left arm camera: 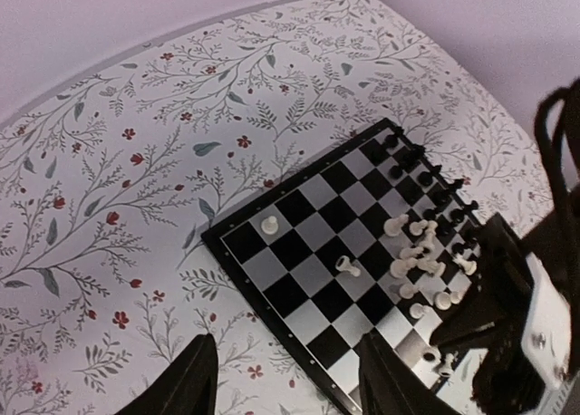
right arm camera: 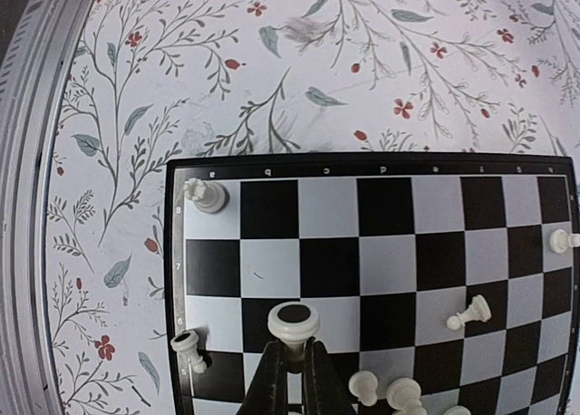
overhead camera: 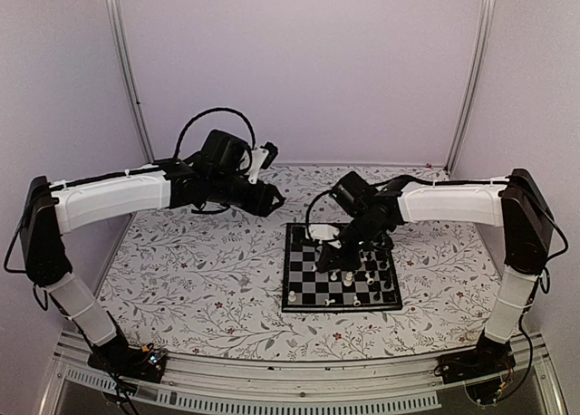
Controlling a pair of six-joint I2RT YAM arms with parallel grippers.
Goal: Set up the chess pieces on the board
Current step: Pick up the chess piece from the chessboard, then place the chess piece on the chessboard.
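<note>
Board: small black-and-pale checked square, flat on the floral tabletop, right of centre, in front of the right arm. Right hand: low over the board's near-left part, fingers closed on a white piece by its stem, held tipped over over a square near the left edge. Corner piece: white, standing on the board's corner square. Tipped pieces: one white at the left border, one white pawn lying further right. White cluster: several pieces bunched together close by the right hand. Black row: lined along one edge of the board. Left hand: raised above the tabletop, well apart from the board, fingers partly open, holding nothing.
</note>
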